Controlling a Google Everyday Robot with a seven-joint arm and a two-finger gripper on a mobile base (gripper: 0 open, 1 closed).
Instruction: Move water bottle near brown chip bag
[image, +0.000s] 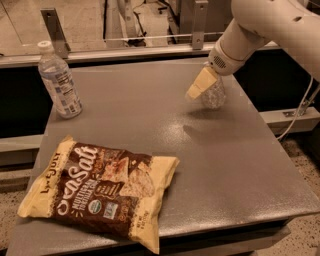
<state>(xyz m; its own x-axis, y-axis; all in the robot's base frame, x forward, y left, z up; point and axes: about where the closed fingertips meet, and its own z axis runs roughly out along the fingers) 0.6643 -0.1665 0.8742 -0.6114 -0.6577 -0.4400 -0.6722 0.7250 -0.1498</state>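
The water bottle (215, 94), clear crinkly plastic, is at the far right of the grey table (240, 165), partly hidden behind my gripper. My gripper (199, 86), cream-coloured on a white arm, hangs just in front of and left of the bottle, at or very close to it. The brown chip bag (100, 192), dark brown with cream-yellow edges and "Sea Salt" lettering, lies flat at the table's front left, well apart from the bottle.
A second bottle (60, 82) with a large white-and-blue label stands upright at the table's far left. A metal rail with posts (52, 30) runs behind the table. A cable (300, 112) hangs off to the right.
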